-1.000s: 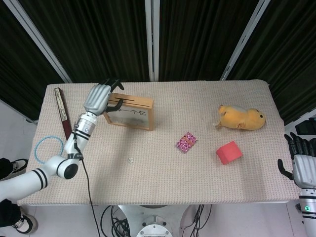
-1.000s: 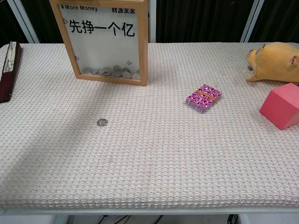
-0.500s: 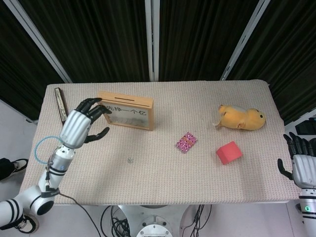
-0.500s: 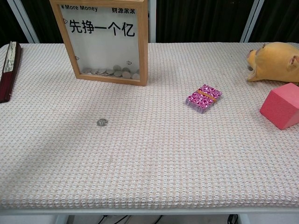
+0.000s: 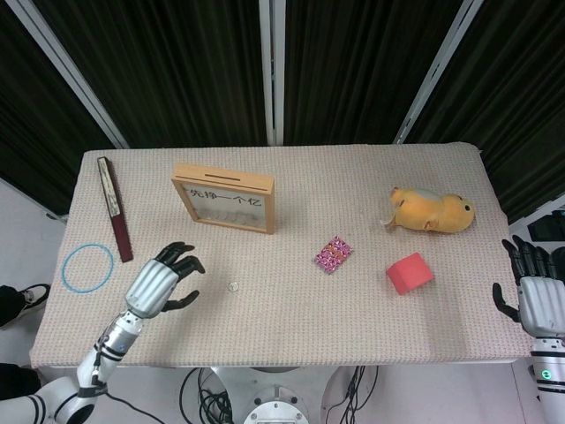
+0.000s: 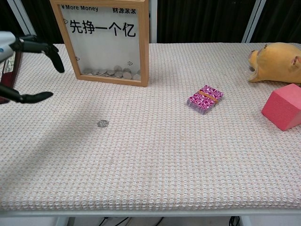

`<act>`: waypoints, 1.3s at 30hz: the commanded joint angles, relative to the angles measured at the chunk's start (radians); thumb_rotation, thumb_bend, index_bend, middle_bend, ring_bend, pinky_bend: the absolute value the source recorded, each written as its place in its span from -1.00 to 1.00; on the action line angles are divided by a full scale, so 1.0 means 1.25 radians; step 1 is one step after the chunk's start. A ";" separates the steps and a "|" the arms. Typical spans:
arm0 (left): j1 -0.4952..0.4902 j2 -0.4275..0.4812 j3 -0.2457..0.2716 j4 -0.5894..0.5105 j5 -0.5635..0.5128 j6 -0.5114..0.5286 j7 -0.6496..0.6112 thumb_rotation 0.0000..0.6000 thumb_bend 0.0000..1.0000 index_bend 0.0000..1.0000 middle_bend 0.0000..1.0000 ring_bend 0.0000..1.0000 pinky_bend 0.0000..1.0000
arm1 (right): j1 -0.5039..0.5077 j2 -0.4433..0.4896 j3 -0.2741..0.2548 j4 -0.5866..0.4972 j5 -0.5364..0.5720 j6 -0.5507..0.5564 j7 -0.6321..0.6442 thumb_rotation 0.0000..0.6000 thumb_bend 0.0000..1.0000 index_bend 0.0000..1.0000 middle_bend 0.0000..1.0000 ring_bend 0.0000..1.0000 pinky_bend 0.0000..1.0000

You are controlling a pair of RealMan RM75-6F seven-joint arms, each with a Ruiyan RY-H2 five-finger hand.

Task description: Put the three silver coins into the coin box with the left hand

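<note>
From the head view, your left hand (image 5: 159,284) hangs over the table (image 5: 291,309) with its fingers spread and nothing in it. One silver coin (image 5: 233,286) lies flat on the cloth, off to the hand's right and near it. The coin box (image 5: 224,197) stands beyond the hand, further back and a little to the right, its slot along the top edge. Your right hand (image 5: 537,296) waits off the right table edge, fingers apart and empty.

From the chest view, only the dark fingertips (image 6: 52,56) of your left hand show at the picture's edge, well spread, with the coin (image 6: 103,123) lying apart from them toward the table's middle. More coins already sit at the bottom of the box (image 6: 104,42) behind its clear front.

Expect the coin to be light, hard, thin and slippery, and the woven cloth gives little edge to get under. You probably need to pinch it by its rim between thumb and a fingertip, pressing gently into the cloth.
</note>
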State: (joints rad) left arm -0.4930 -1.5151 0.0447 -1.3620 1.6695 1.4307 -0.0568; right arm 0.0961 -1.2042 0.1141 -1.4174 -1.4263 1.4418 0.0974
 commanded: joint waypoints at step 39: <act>-0.020 -0.307 -0.012 0.386 -0.016 -0.115 -0.106 1.00 -0.50 -0.19 -0.49 -0.78 -0.67 | 0.002 -0.003 -0.004 0.027 0.029 -0.040 0.034 1.00 -0.14 -1.00 -1.00 -1.00 -1.00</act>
State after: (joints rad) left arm -0.5172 -1.8998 0.0298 -0.8786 1.6499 1.2880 -0.1892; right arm 0.0985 -1.2072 0.1089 -1.3836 -1.3908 1.3912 0.1394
